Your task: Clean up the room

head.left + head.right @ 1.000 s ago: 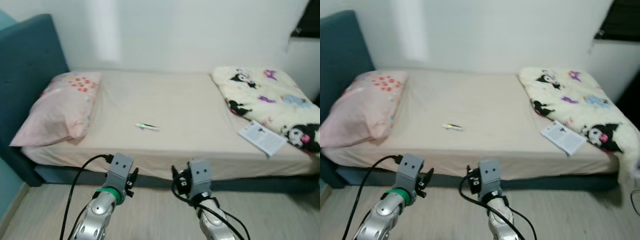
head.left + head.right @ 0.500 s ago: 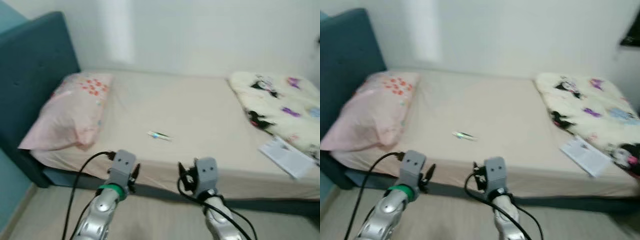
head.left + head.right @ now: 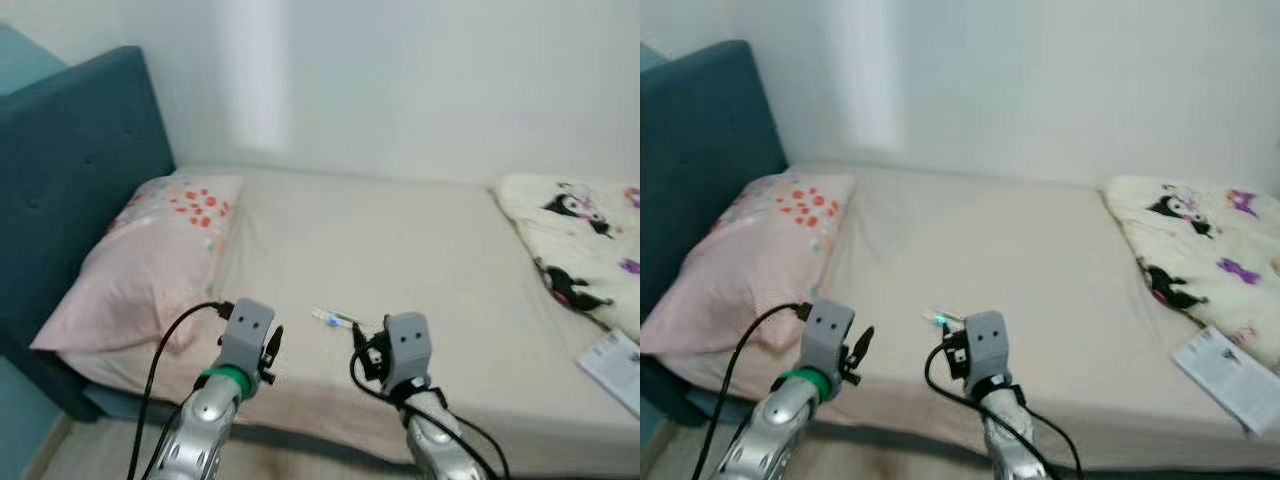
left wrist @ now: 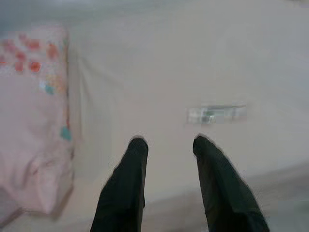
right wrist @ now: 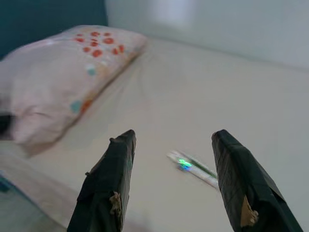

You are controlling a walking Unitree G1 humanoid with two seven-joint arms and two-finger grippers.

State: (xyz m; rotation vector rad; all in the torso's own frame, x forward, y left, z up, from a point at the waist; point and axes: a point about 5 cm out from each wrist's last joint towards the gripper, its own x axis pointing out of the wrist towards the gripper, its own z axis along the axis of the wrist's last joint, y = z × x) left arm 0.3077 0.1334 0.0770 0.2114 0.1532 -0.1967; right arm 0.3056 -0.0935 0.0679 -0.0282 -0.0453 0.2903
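A small white tube-like item with a green mark point(image 3: 333, 318) lies on the beige bed sheet point(image 3: 400, 240), just beyond my two raised wrists. It also lies ahead of the right gripper point(image 5: 171, 140), whose fingers stand wide open and empty, the item point(image 5: 192, 166) showing between them. My left gripper point(image 4: 166, 142) is open too, with the item point(image 4: 216, 114) a little ahead and to one side. A pink pillow point(image 3: 150, 260) with red flowers rests at the head end on the left.
A teal padded headboard point(image 3: 70, 170) rises at the left. A cream blanket with cartoon prints point(image 3: 580, 240) is bunched at the right end of the bed, with a white booklet point(image 3: 615, 365) beside it. The white wall point(image 3: 400, 80) backs the bed.
The camera has moved closer to the bed and turned left: the bed edge and floor have dropped lower in view, and the small item now lies right between my wrists. Both grippers stay open.
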